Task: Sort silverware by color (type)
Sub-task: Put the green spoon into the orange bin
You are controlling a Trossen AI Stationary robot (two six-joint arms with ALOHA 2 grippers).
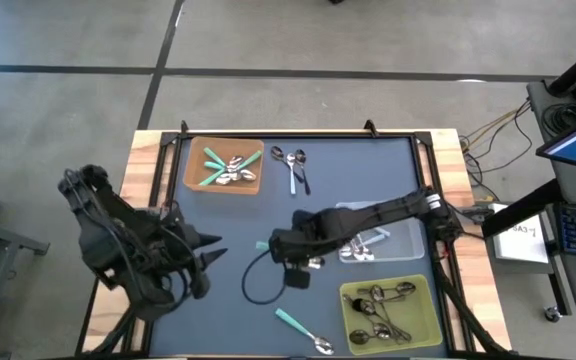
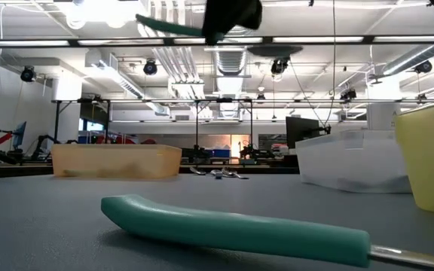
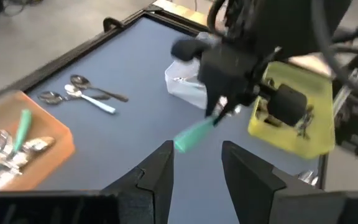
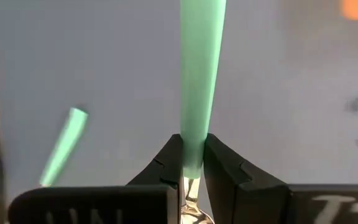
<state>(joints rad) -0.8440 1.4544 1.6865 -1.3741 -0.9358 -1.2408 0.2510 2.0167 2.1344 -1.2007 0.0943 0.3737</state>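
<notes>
Nearest the low camera, a teal spoon (image 2: 232,229) lies flat on the dark matte surface (image 1: 238,230), its handle smooth and rounded, not yet sorted. Above mid-surface the right tool (image 4: 192,167) is clenched on another teal-handled spoon (image 4: 201,74) near the neck, the handle jutting forward, so this looks like the carry step of a sort. The next move, I judge, calls for a swing to the orange bin (image 1: 196,180) at the far left, where teal handles already lie among shiny bowls, then a release over its rim. The left tool (image 3: 194,171) waits at the left edge, fingers parted and empty. A clear tray (image 1: 408,238) and a yellow-green bin (image 1: 423,300) (dark metal spoons inside) sit to the right; three loose spoons (image 1: 293,165) lie far off.
</notes>
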